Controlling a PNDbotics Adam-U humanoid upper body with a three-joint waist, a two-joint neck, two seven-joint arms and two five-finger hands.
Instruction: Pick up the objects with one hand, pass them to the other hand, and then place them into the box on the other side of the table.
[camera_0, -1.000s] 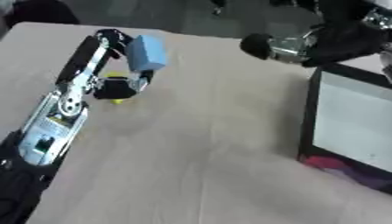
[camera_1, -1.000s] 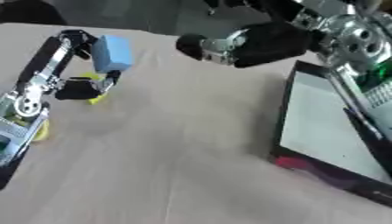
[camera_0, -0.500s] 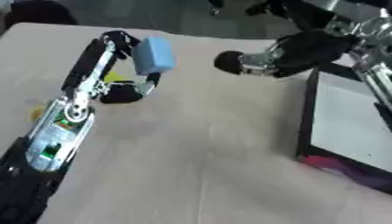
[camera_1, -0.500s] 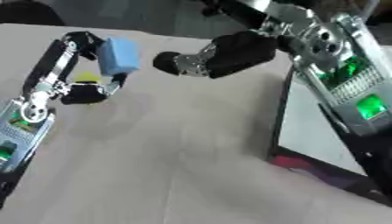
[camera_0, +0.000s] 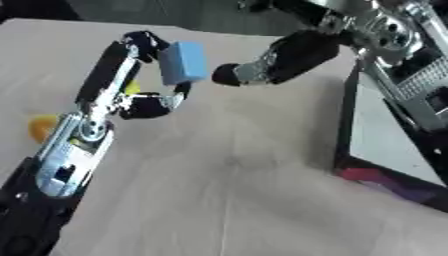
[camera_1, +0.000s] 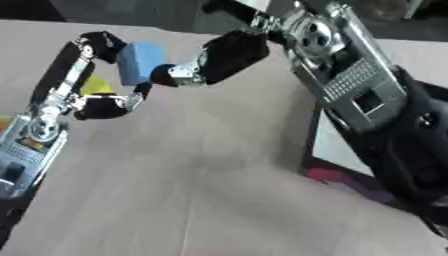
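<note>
— Where is the blue block (camera_0: 183, 62) now?

— It is up off the worktop (camera_0: 219, 190), in my left hand (camera_0: 149, 75), at the far left. My fingers curl round it, one bit over the top and the thumb under it. The block stands tall and leans a little.

— And your other hand?

— My right hand (camera_0: 262, 70) comes in from the far right. Its thumb points at the block. The thumb's tip is just beside the block's right side. In the right eye view it looks like it touches the block, but I cannot tell for sure. That hand is spread.

— What else is on the worktop?

— Something small and yellow (camera_0: 131, 87) peeks out behind my left arm. A round orange thing (camera_0: 39, 127) lies at the left edge, near my arm.

— Where is the box?

— The box (camera_0: 385, 145) is on the right side. It has dark walls and a pale inside. Its near corner is pink and purple. It is well apart from the block.
</note>
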